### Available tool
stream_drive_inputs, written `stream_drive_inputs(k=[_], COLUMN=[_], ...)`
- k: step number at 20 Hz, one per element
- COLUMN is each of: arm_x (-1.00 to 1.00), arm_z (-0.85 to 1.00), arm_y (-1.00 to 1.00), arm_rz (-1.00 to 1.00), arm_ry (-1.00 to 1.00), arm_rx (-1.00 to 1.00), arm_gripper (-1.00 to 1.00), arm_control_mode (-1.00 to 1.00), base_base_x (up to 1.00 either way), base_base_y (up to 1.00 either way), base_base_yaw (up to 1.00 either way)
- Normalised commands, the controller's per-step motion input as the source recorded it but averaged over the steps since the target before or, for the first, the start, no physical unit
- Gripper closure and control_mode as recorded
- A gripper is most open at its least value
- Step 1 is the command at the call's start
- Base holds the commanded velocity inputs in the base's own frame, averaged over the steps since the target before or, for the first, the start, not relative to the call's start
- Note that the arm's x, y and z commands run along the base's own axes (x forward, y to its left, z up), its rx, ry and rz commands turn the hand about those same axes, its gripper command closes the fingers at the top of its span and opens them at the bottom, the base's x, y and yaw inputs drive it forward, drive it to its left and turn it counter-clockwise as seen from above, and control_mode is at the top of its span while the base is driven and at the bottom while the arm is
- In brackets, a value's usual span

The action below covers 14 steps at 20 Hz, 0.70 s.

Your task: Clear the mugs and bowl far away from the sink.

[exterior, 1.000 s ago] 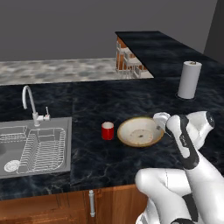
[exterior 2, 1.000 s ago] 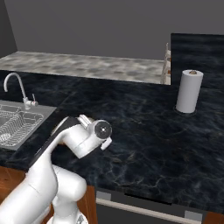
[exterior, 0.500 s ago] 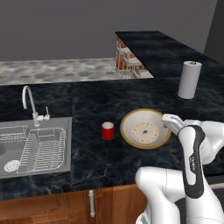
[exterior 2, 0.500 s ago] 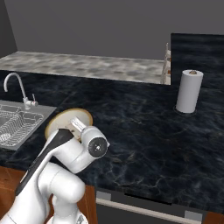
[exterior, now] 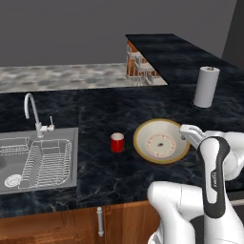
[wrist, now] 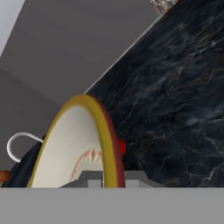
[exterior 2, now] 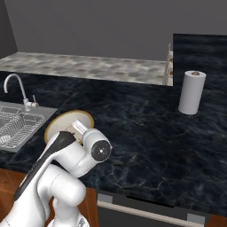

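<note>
Jaws appear to be pinching the tan-yellow rim of the bowl (exterior: 161,141) at its right edge, 1 finger inside and 1 outside, judging by the hand view where the rim (wrist: 107,144) is running straight down between the tips; the gripper (exterior: 183,132) is sitting at that edge. The bowl is held up off the dark counter (exterior: 95,109) beside the red mug (exterior: 117,142), with the sink (exterior: 38,157) well off to the left. Doing this well likely means keeping the bowl clear while carrying it right, toward the paper towel roll (exterior: 206,87), keeping the rim from twisting in the pinch
</note>
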Motion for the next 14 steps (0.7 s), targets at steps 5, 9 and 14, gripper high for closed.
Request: stream_drive_inputs(k=[5, 9, 14], arm_x=[0.0, 0.0, 0.0], arm_z=[0.0, 0.0, 0.0], arm_y=[0.0, 0.0, 0.0], arm_rz=[0.0, 0.0, 0.0], arm_ry=[0.0, 0.0, 0.0], arm_rx=[0.0, 0.0, 0.0], arm_gripper=[1.0, 1.0, 1.0], arm_control_mode=[1.0, 1.0, 1.0], base_base_x=[-0.14, -0.53, -0.77], base_base_y=[0.0, 0.07, 0.18], base_base_yaw=[0.0, 0.0, 0.01])
